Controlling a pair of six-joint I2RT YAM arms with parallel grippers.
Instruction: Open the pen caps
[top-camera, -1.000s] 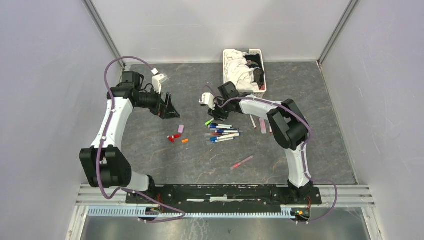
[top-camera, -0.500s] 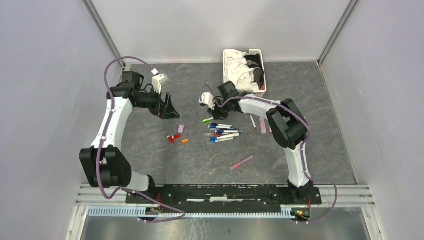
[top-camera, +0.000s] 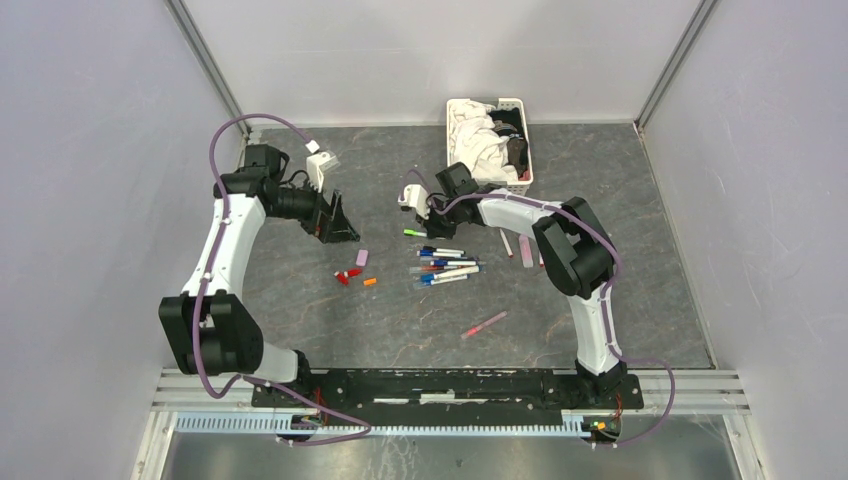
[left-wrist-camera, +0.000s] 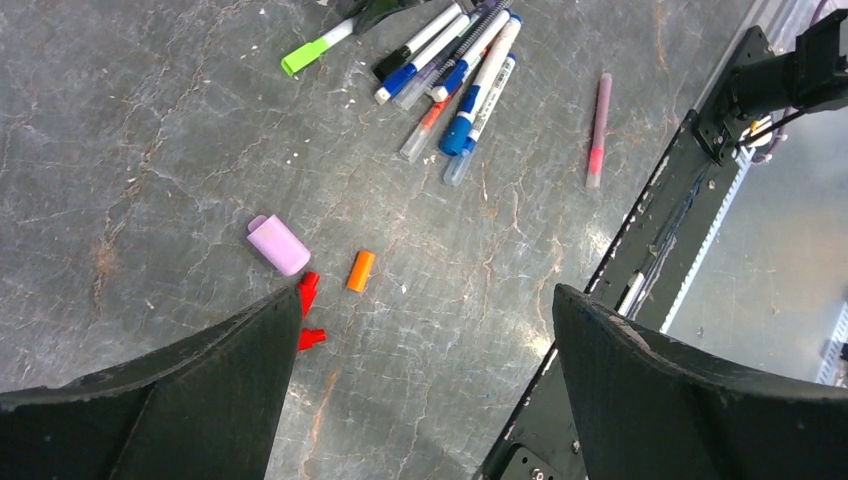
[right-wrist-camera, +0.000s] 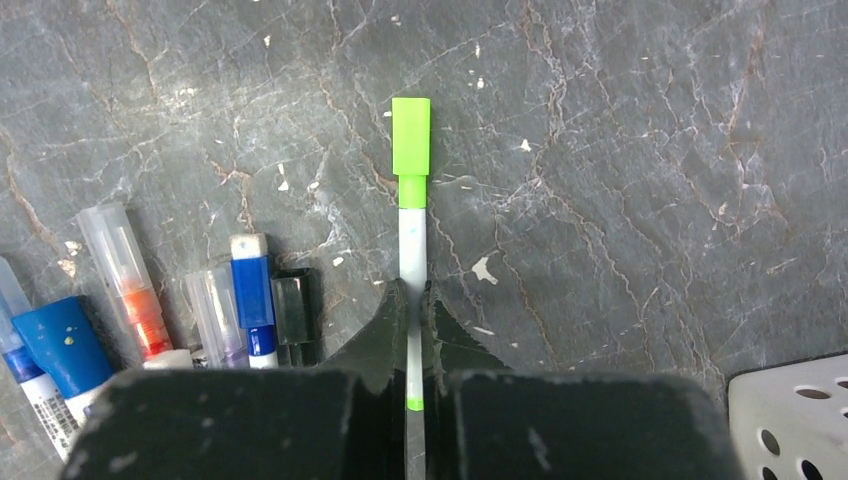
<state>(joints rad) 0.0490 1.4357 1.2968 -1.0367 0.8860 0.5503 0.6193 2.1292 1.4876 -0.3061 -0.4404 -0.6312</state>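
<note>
Since a second ago the right gripper (right-wrist-camera: 411, 300) has clamped shut on the green pen (right-wrist-camera: 411, 235). It pinches the white barrel, and the green cap (right-wrist-camera: 411, 137) is on, pointing away from the wrist. In the top view this pen has swung from a slant to nearly level and shifted a little toward the far side, so it now lies apart from the heaped pens (top-camera: 447, 267) just nearer the bases. Whether it is lifted off the table (top-camera: 400, 320) I cannot tell. The left arm has barely changed; only its wrist has turned slightly.

The right arm reaches out from its base, then folds back leftward. Its forearm passes just in front of the basket (top-camera: 527, 160) and the gripper sits low over the table. The left arm rises along the left side, with its forearm angled rightward. The left gripper (left-wrist-camera: 420, 310) is spread wide, holds nothing, and hangs above the loose lilac cap (left-wrist-camera: 279, 245), orange cap (left-wrist-camera: 360, 271) and red caps (left-wrist-camera: 307, 293). A pink pen (top-camera: 484, 324) lies alone, nearer the bases
</note>
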